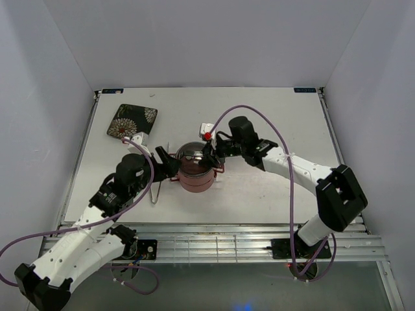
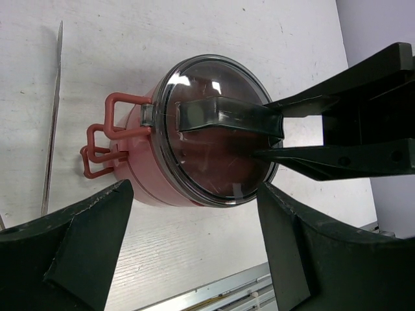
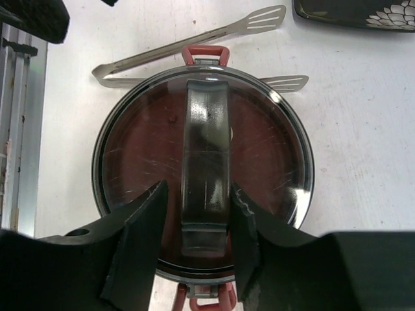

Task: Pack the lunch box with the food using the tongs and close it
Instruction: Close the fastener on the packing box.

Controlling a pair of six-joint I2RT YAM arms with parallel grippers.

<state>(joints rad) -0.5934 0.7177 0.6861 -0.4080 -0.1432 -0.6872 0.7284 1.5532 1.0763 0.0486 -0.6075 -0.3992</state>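
Two-sided approach to lunch box (image 1: 194, 172): right claw (image 3: 198, 192) straddles the lid handle (image 3: 205, 129), a jaw either side of its long axis, clamping not determinable; left claw (image 2: 194, 194) released, just beside.

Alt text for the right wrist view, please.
The right gripper straddles the handle of the top lid seated on the red lunch box; whether it pinches is unclear. Silver tongs lie beyond, a patterned plate top right.

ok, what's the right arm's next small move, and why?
Probably spread the fingers of the right gripper and lift straight up. The top lid looks seated level on the lunch box, its handle sits between those fingers, and the tongs already lie beside it.
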